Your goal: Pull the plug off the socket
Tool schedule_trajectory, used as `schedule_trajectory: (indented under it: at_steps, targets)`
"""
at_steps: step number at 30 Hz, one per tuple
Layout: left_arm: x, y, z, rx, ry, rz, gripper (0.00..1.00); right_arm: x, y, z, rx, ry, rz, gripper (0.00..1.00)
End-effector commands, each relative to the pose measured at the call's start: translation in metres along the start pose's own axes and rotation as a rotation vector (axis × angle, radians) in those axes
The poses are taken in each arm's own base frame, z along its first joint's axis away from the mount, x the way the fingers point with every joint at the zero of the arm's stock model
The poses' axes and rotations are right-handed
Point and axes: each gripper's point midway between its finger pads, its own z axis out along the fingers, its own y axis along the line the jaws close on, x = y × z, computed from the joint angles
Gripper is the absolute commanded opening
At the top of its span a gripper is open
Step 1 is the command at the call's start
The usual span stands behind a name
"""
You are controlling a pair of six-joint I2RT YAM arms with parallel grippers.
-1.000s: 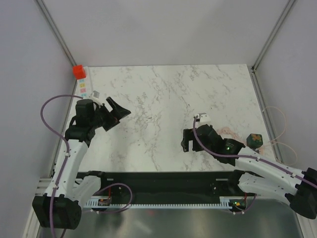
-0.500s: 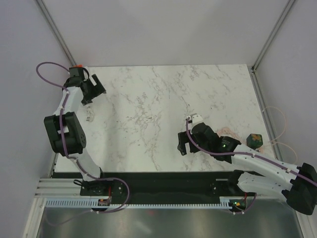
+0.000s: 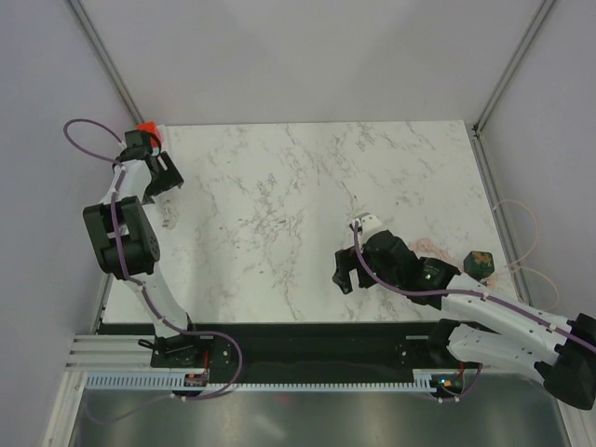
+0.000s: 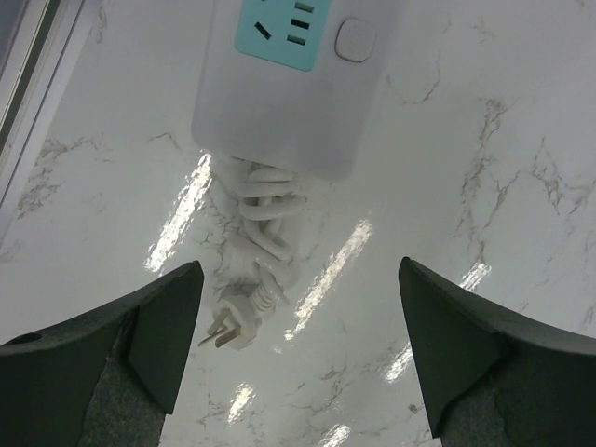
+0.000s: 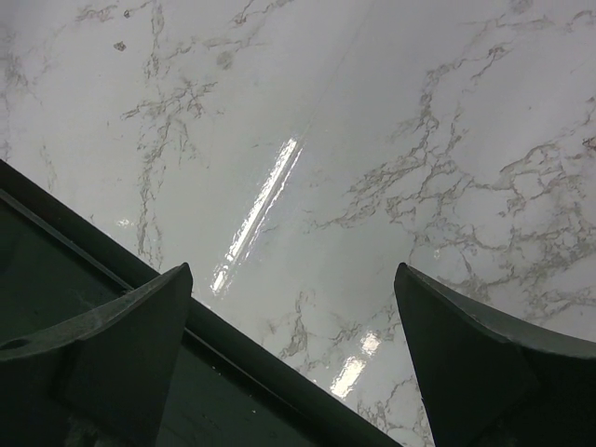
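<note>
Swinging hard across, my left arm [image 3: 121, 237] had gone from mid-bench out to the far left corner within the second, and there it hung over the socket [image 4: 279, 102]. The left jaws were released, spread wide with nothing between them, though they had just begun to ease inward a touch. Below them my wrist view showed only the near end of the strip: the teal outlet [image 4: 279, 28], a round button [image 4: 356, 39], and the short white cord [image 4: 265, 223] bundled up, its own small connector [image 4: 233, 328] lying loose on the marble.

The plug [image 3: 144, 128] was at the far left corner, a scrap of red-orange peeking out beside my wrist, beyond the jaws and out of my wrist view. Whether it was seated I couldn't make out from above, but nothing had gripped it, so I judged the pull not yet begun. The swing had brought me close; I'd still need to reach further along the strip.

My right jaws were released too, wide open over bare marble near the black front rail [image 5: 56, 307], barely shifted and well apart from the action.

The bench [image 3: 326, 186] was glossy white marble with grey veining, throwing glare streaks. Plain grey walls [image 3: 307, 56] closed it in on three sides. A dark green cube [image 3: 479, 262] with a thin pink cable [image 3: 428, 247] sat at the right edge.
</note>
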Motion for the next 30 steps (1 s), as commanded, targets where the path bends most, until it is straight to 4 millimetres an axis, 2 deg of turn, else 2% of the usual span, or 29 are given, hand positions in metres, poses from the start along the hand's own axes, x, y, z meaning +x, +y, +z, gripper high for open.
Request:
schedule_trajectory:
  at_steps: [1, 7, 11, 12, 15, 16, 20, 22, 23, 24, 25, 26, 27, 28, 29, 30]
  targets:
    - [0.013, 0.017, 0.02, -0.037, 0.039, 0.037, 0.89, -0.014, 0.01, -0.007, -0.046, -0.038, -0.025, 0.98]
    - [0.017, 0.014, 0.037, -0.022, 0.07, 0.069, 0.73, -0.017, 0.013, -0.015, -0.066, -0.061, -0.006, 0.98]
    - [0.026, 0.008, 0.041, 0.011, 0.096, 0.059, 0.59, -0.017, 0.013, -0.017, -0.069, -0.063, 0.001, 0.98]
    - [0.03, 0.005, 0.042, 0.023, 0.107, 0.054, 0.55, -0.016, 0.013, -0.016, -0.069, -0.061, 0.002, 0.98]
    - [0.045, 0.007, 0.04, 0.007, 0.135, 0.031, 0.3, -0.017, 0.015, -0.016, -0.075, -0.055, 0.003, 0.98]
    - [0.05, 0.007, 0.038, 0.006, 0.141, 0.019, 0.26, -0.018, 0.015, -0.016, -0.075, -0.057, 0.009, 0.98]
    - [0.081, 0.0, 0.018, 0.004, 0.168, -0.008, 0.02, -0.018, 0.017, -0.017, -0.078, -0.057, 0.025, 0.98]
    - [0.091, -0.007, 0.007, 0.012, 0.17, -0.001, 0.02, -0.016, 0.017, -0.016, -0.078, -0.05, 0.033, 0.98]
    - [0.106, -0.009, 0.003, 0.011, 0.194, -0.014, 0.02, -0.016, 0.017, -0.015, -0.077, -0.048, 0.042, 0.98]
    - [0.108, -0.023, -0.014, 0.049, 0.173, -0.005, 0.02, -0.014, 0.017, -0.015, -0.075, -0.044, 0.044, 0.98]
    - [0.116, -0.028, -0.021, 0.063, 0.176, -0.009, 0.02, -0.012, 0.015, -0.013, -0.067, -0.041, 0.048, 0.98]
    - [0.143, -0.039, -0.027, 0.069, 0.212, 0.006, 0.02, -0.01, 0.014, -0.012, -0.061, -0.035, 0.057, 0.98]
    - [0.147, -0.048, -0.044, 0.097, 0.184, 0.006, 0.02, -0.009, 0.012, -0.011, -0.055, -0.035, 0.06, 0.98]
    - [0.173, -0.046, -0.047, 0.094, 0.222, 0.016, 0.02, -0.006, 0.009, -0.01, -0.043, -0.029, 0.064, 0.98]
    - [0.194, -0.067, -0.061, 0.137, 0.23, 0.049, 0.02, -0.004, 0.008, -0.009, -0.037, -0.026, 0.07, 0.98]
    - [0.206, -0.074, -0.068, 0.159, 0.228, 0.058, 0.02, -0.003, 0.008, -0.008, -0.033, -0.022, 0.073, 0.98]
